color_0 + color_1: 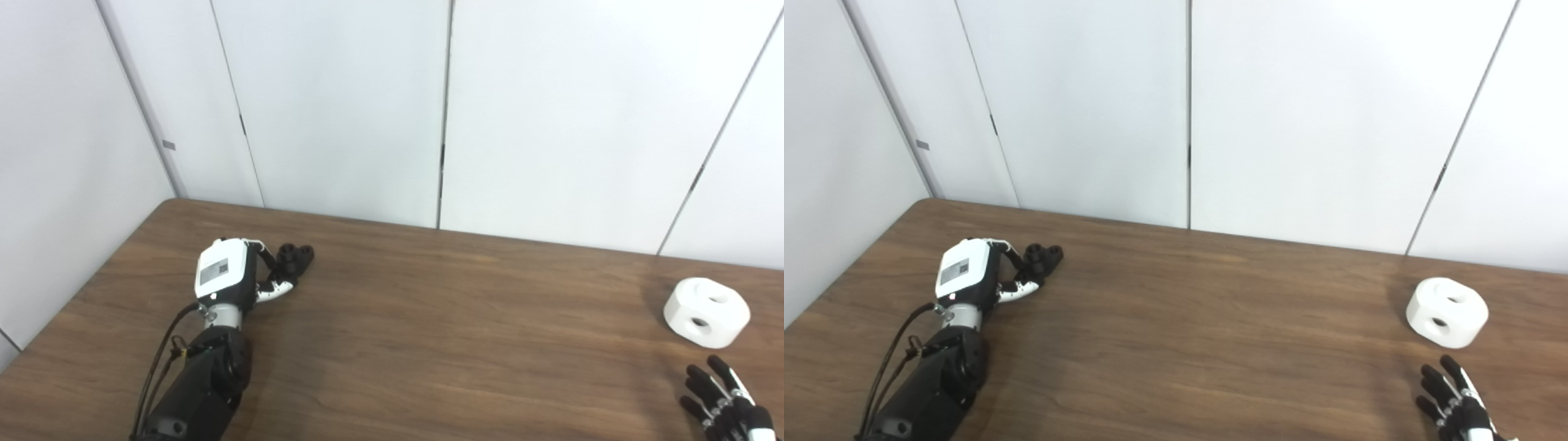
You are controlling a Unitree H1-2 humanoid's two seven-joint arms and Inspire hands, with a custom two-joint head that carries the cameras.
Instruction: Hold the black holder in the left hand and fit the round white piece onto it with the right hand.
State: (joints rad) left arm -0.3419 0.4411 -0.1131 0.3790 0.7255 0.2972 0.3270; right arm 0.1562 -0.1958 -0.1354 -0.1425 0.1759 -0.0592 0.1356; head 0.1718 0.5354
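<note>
Left hand (236,275) fingers wrapped on small black plastic holder (295,258), table's 10 o'clock. Right hand (1454,401) spread, empty, just below round white two-holed piece (1447,312) at 4 o'clock.

Bright, even overhead light, slightly washed-out white wall panels (343,104). Soft short shadows beside my left hand (228,274) and the round white piece (706,307) on the tabletop (429,343). Mild overall softness, no glare.
</note>
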